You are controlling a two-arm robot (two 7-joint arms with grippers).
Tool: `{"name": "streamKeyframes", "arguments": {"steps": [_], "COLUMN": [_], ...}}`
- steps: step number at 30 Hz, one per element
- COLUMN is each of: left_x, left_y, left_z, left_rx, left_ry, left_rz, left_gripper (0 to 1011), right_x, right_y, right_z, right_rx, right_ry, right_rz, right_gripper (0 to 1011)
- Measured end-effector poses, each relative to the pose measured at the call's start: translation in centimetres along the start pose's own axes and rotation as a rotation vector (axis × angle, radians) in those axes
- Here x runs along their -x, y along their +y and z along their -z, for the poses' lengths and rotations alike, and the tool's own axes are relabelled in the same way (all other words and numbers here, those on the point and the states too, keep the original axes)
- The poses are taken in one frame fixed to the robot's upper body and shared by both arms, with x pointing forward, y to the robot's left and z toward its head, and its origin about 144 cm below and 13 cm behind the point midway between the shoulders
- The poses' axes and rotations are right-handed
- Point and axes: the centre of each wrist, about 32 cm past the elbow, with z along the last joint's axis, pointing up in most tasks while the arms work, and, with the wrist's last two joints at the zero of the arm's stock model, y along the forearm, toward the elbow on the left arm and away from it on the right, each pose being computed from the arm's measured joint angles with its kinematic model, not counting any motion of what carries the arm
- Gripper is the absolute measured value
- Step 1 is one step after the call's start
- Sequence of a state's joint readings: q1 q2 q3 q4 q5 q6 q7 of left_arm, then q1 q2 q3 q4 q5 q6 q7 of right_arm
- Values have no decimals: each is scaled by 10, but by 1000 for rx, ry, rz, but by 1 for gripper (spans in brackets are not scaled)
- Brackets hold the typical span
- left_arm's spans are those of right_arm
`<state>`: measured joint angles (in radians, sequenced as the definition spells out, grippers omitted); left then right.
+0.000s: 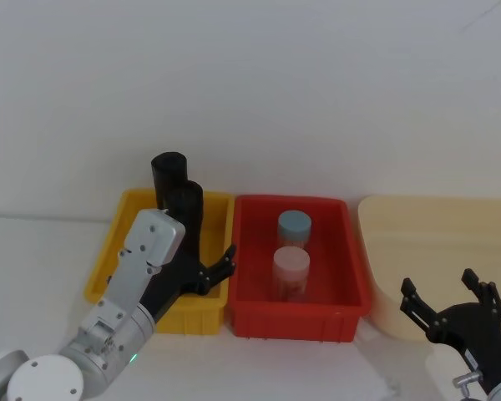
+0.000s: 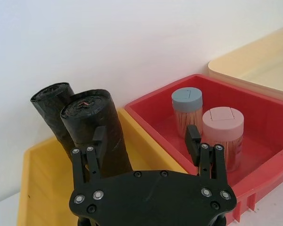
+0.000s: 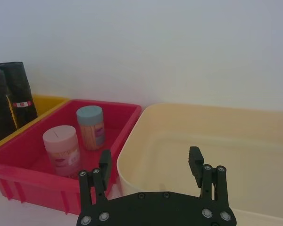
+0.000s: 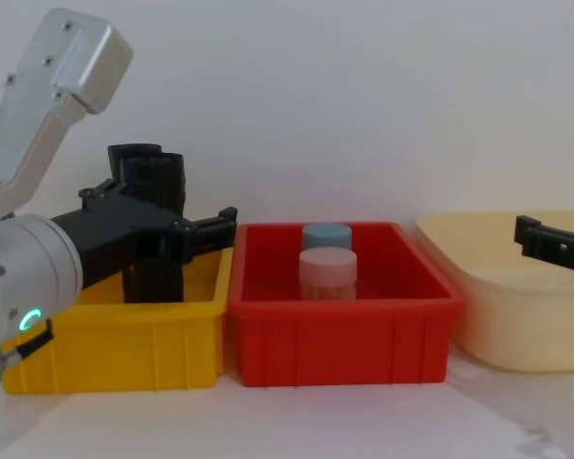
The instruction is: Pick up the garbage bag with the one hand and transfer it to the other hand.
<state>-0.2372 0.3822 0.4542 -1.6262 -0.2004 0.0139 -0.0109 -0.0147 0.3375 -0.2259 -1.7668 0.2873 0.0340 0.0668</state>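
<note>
While the garbage bag [image 1: 186,213] stands upright in the left yellow bin [image 1: 103,266], the left end effector [image 2: 146,136] is spread wide in front of it. The right end effector [image 1: 438,284], spread too, hovers by the cream tub [image 1: 434,221].

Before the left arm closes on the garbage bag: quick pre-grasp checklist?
1. left end effector open: ok.
2. target is the plain garbage bag, in front of the stickered roll: ok.
3. garbage bag centred between fingers: not ok; the left wrist view puts it at one finger.
4. insertion depth: cannot tell.
5. right end effector open by the cream tub: ok.
</note>
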Motion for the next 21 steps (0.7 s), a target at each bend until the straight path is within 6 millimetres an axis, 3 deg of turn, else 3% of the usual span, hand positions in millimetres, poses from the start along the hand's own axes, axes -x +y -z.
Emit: {"name": "streamKeyframes", "arguments": {"steps": [21], "left_x": [0], "left_y": [0], "left_z": [0], "left_rx": [0], "left_ry": [0], "left_rz": [0], "left_gripper": [1000], "right_x": [0], "right_y": [0], "right_z": [0], "right_rx": [0], "right_ry": [0], "right_rz": [0], "right_gripper": [1002]}}
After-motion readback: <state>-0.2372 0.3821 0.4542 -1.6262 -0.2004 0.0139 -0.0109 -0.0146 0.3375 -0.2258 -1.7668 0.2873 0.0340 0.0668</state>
